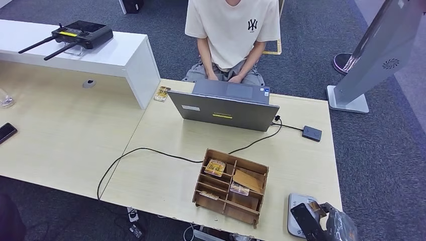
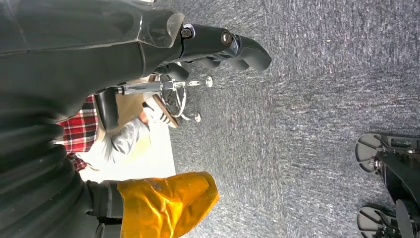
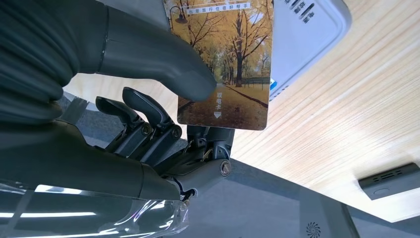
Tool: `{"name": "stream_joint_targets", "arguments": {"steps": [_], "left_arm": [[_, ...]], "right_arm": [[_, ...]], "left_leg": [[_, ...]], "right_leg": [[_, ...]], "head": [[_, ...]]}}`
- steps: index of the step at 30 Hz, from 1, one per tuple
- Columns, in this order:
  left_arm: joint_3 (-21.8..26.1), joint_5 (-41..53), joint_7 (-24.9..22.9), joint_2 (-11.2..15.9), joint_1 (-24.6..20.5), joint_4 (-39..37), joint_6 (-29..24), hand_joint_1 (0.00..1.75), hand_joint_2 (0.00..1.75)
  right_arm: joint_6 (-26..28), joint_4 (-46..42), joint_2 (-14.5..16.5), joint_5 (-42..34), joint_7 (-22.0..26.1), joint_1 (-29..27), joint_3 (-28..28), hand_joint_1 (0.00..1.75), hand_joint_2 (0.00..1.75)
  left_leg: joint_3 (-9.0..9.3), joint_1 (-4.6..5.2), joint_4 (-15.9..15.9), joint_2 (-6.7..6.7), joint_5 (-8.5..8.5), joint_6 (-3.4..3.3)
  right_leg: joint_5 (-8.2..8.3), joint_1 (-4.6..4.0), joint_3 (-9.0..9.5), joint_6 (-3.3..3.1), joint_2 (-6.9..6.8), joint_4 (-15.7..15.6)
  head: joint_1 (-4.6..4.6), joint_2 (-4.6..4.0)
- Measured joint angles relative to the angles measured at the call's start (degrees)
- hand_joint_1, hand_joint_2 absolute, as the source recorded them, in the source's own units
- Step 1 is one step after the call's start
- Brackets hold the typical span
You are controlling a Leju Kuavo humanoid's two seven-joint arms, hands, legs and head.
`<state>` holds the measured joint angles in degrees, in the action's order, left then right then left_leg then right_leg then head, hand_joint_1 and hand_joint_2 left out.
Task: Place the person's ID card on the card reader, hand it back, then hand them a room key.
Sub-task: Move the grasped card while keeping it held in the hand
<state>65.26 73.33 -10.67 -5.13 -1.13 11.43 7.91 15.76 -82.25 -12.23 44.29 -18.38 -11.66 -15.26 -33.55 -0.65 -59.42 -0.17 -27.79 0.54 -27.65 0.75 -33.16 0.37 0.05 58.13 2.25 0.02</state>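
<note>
Holding a card over the reader at the near right corner of the desk (image 1: 166,175), as seen in the head view: right robot hand (image 1: 321,221) sits low over the white card reader (image 1: 296,213), card itself mostly hidden by dark fingers. Person (image 1: 232,30) seated across, behind an open laptop (image 1: 226,108). Wooden compartment box (image 1: 231,186) with spare cards just left of the reader; small dark box (image 1: 312,133) on a cable farther back.

Left wrist view: left robot hand (image 2: 218,47) hangs over grey carpet, fingers open, nothing in them.

Right wrist view: card (image 3: 225,59) with an autumn-trees print pinched between the thumb (image 3: 163,62) and the fingers behind it. Reader (image 3: 307,34) lies directly beyond the card's far end; whether they touch I cannot tell. Long axis runs from the hand's side out toward the reader; the printed arrow end points back toward the hand and desk edge, title end toward the reader.

Judgement: step in hand is laying the card on the reader. Do it well by lowering flat and centred on the reader face, keeping the pinch near one edge so the card can lie flush and be lifted again for the handback
</note>
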Motion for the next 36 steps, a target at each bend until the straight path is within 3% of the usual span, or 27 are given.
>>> {"name": "stream_joint_targets", "arguments": {"steps": [23, 29, 32, 36], "left_arm": [[-0.1, 1.4, 0.0, -1.6, -0.4, 0.0, -1.2, 0.0, 1.75], [-0.1, 1.2, 0.1, -1.7, -0.4, 0.0, -1.2, 0.0, 1.75], [-0.1, 0.7, 0.4, -1.7, -0.4, 0.0, -0.8, 0.0, 1.75], [0.0, 0.3, 0.9, -1.5, -0.3, 0.0, -0.1, 0.0, 1.75]], "right_arm": [[1.3, -1.0, -0.6, 0.1, 2.6, -2.5, 5.4, 1.75, 1.75], [1.4, -3.0, -0.3, 0.1, 5.3, -3.2, 6.5, 1.75, 1.75], [0.2, -4.2, 0.5, -3.5, 7.2, -3.1, 6.7, 1.75, 1.75], [-1.2, -5.1, 1.9, -15.1, 11.8, -2.6, 6.7, 1.75, 1.75]], "left_leg": [[0.04, 0.01, 0.0, 0.01, -0.04, -0.06], [0.01, 0.01, 0.0, 0.02, -0.04, -0.06], [0.0, 0.01, 0.0, 0.03, -0.04, -0.06], [0.01, 0.0, 0.0, 0.03, -0.03, -0.05]], "right_leg": [[0.01, 0.0, 0.05, 0.01, 0.0, 0.0], [0.01, 0.0, 0.05, 0.01, 0.0, 0.0], [0.01, 0.0, 0.05, 0.01, 0.0, 0.0], [0.01, 0.0, 0.05, 0.01, 0.0, 0.0]], "head": [[0.0, 0.0], [0.0, 0.0], [0.01, 0.0], [0.0, 0.0]]}}
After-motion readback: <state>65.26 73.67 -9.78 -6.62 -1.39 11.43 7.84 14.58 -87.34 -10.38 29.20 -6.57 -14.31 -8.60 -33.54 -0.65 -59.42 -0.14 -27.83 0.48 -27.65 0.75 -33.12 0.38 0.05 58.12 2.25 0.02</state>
